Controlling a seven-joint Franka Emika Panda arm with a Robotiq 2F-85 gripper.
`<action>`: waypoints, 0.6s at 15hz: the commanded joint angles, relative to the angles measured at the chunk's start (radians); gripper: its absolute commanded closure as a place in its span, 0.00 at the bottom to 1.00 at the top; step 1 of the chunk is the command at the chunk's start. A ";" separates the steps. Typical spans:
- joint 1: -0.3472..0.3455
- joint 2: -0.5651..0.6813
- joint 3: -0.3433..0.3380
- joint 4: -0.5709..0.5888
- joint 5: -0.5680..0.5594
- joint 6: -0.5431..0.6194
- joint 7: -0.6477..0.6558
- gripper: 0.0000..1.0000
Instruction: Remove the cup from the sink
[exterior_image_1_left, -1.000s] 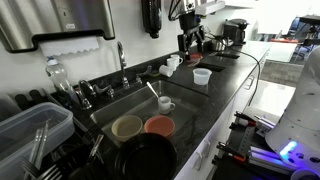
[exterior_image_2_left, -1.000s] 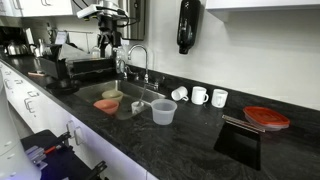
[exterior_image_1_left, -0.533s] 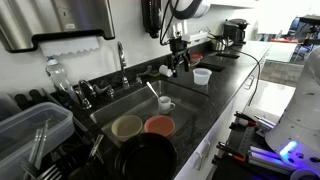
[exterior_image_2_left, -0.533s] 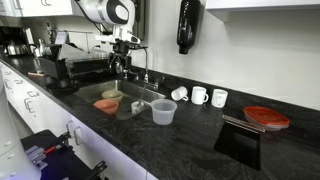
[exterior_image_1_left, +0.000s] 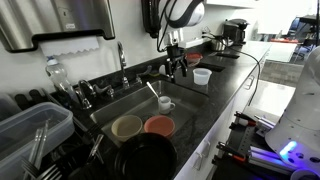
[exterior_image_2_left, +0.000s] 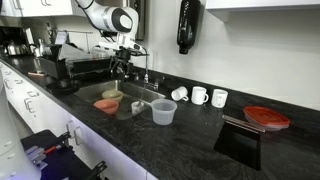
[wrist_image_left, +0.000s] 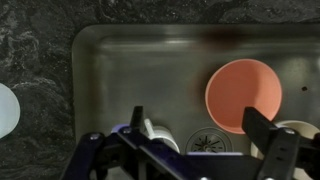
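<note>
A small white cup (exterior_image_1_left: 165, 103) with a pale utensil leaning in it stands in the steel sink (exterior_image_1_left: 112, 107), near the drain. In the wrist view the cup (wrist_image_left: 163, 136) sits low in the frame, just beside my left finger. It also shows clearly in both exterior views (exterior_image_2_left: 137, 105). My gripper (exterior_image_1_left: 176, 66) (exterior_image_2_left: 125, 66) hangs above the middle of the sink, well above the cup. Its fingers (wrist_image_left: 198, 128) are spread wide and hold nothing.
An orange bowl (wrist_image_left: 243, 92) (exterior_image_1_left: 158, 125) and a beige bowl (exterior_image_1_left: 126, 127) lie in the sink, a black pan (exterior_image_1_left: 146, 158) nearby. A faucet (exterior_image_2_left: 137, 52) rises behind. A clear plastic cup (exterior_image_1_left: 201, 77) (exterior_image_2_left: 163, 112) and white mugs (exterior_image_2_left: 200, 96) stand on the black counter.
The gripper has come lower. It stays open. The cup and bowls have not moved.
</note>
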 joint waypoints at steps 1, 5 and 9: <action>0.001 0.000 -0.001 0.002 0.000 -0.002 0.000 0.00; 0.001 0.000 -0.001 0.002 0.000 -0.002 0.000 0.00; -0.012 0.044 -0.015 0.026 0.002 0.057 -0.020 0.00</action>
